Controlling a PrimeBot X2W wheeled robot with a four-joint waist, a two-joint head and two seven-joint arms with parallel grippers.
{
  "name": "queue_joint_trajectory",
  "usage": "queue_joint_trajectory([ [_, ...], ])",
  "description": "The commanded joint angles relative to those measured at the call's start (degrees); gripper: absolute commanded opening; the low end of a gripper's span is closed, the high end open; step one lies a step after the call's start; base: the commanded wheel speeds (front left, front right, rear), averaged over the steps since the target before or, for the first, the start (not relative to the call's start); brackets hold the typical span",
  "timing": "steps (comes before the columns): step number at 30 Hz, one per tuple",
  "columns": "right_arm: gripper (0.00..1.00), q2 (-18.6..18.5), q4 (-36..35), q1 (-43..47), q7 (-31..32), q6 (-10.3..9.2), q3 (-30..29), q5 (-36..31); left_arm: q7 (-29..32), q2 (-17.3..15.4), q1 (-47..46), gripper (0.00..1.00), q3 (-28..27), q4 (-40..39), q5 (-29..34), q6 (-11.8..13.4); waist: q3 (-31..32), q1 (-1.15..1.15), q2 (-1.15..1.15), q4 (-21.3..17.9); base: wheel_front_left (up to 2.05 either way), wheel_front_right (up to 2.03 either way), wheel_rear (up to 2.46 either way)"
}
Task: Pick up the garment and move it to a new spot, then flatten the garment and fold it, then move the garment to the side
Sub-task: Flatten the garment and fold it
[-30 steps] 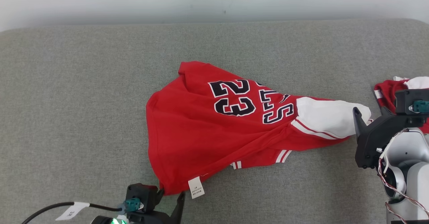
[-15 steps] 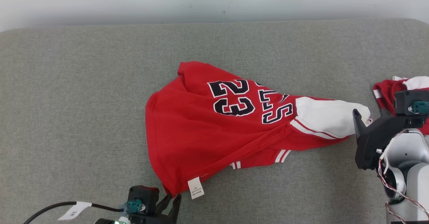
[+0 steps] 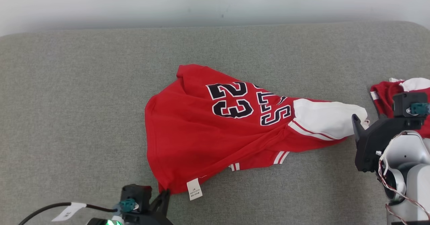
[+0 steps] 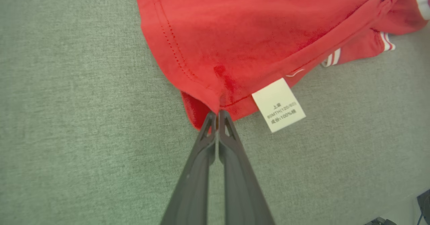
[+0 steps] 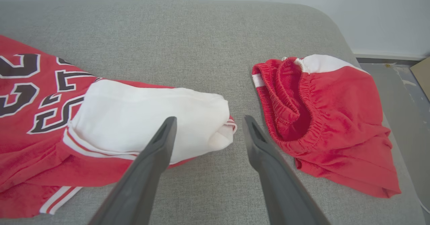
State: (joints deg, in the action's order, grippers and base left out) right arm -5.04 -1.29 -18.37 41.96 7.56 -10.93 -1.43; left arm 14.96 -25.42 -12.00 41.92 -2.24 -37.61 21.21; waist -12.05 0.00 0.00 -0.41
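The left gripper (image 4: 217,114) pinches the near hem of the one red jersey (image 3: 201,134); the right gripper (image 5: 209,119) gapes empty beside one pair of shorts (image 5: 322,117).

Two garments lie before you on one grey woven upholstered cushion (image 3: 84,83). One is a red knit jersey (image 3: 188,134) with one white sleeve showing, at centre. The other is one pair of red elastic-waisted shorts (image 5: 329,117) with one white panel, at far right. The jersey carries two black, white-edged digits, a 2 and a 3, and one white rectangular care label (image 3: 194,189) at its near hem. You have two dark grippers, the left gripper (image 4: 217,112) at near left and the right gripper (image 5: 208,122) at right. Each has two long fingers, four in all. One black cable (image 3: 100,207) bears one white paper tag (image 3: 69,212) at near left.
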Motion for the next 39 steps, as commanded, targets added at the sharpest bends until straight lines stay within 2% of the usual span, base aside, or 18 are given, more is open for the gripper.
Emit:
queue_joint_trajectory([
  [1, 1.00, -0.3, 0.7, -0.4, 0.6, -0.14, -0.2, 0.5, -0.7, -0.1, 0.1, 0.00, -0.6, 0.2, 0.2, 0.6, 0.1, 0.00, 0.00, -0.1, 0.00, 0.00, 0.00],
  [5, 1.00, -0.9, 5.2, -4.1, 2.8, -0.14, -2.1, 2.0, -1.2, -0.9, 0.7, 0.00, -1.4, 0.0, -0.1, 0.9, -0.3, 0.00, 0.00, -0.2, 0.00, 0.00, 0.00],
  [7, 1.00, -1.2, 10.2, -7.6, 4.8, -0.14, -4.8, 2.6, -1.4, -1.1, 0.4, 0.00, -1.5, -0.2, 0.0, 0.7, -1.1, 0.00, 0.00, 0.2, 0.00, 0.00, 0.00],
  [13, 1.00, -1.0, 18.4, -14.6, 6.1, -0.14, -9.9, 0.9, -1.4, -0.6, -1.0, 0.00, -1.1, -0.1, 0.1, 0.1, -3.1, 0.00, 0.00, 2.0, 0.00, 0.00, 0.00],
  [21, 1.00, 0.0, 23.1, -18.5, 9.0, -0.14, -11.5, -0.1, -1.7, -0.6, -0.9, 0.00, -0.9, -0.1, -0.1, 0.2, -4.2, 0.00, 0.00, 3.0, 0.00, 0.00, 0.00],
  [24, 0.95, 0.3, 23.6, -19.5, 10.4, -0.14, -11.8, -0.5, -1.7, -0.7, -1.0, 0.00, -0.9, -0.2, -0.1, 0.3, -4.6, 0.00, 0.00, 2.9, 0.00, 0.00, 0.00],
  [25, 0.86, 0.4, 23.5, -19.6, 10.9, -0.14, -11.8, -0.6, -1.6, -0.6, -1.2, 0.00, -0.9, -0.3, -0.1, 0.4, -4.6, 0.00, 0.00, 2.9, 0.00, 0.00, 0.00],
  [30, 0.67, 0.4, 22.1, -19.4, 13.8, -0.14, -10.9, -0.9, -1.4, -0.3, -2.1, 0.00, -0.7, -0.2, 0.0, 0.4, -4.9, 0.00, 0.00, 2.5, 0.00, 0.00, 0.00],
  [31, 0.45, 0.3, 21.6, -19.0, 14.5, -0.14, -10.6, -0.8, -1.4, -0.3, -2.2, 0.00, -0.7, -0.2, -0.1, 0.3, -4.8, 0.00, 0.00, 2.4, 0.00, 0.00, 0.00],
  [34, 0.00, -0.3, 19.8, -18.3, 14.7, -0.14, -9.0, 0.1, -1.6, 0.0, -2.2, 0.00, -0.7, 0.1, -0.3, 0.3, -4.8, 0.00, 0.00, 2.1, 0.00, 0.00, 0.00],
  [39, 0.00, -1.3, 15.7, -16.7, 11.5, -0.14, -5.5, 3.4, -2.0, 0.3, -2.2, 0.00, -0.6, 0.6, -0.6, -0.1, -3.9, 0.00, 0.00, 2.1, 0.00, 0.00, 0.00],
])
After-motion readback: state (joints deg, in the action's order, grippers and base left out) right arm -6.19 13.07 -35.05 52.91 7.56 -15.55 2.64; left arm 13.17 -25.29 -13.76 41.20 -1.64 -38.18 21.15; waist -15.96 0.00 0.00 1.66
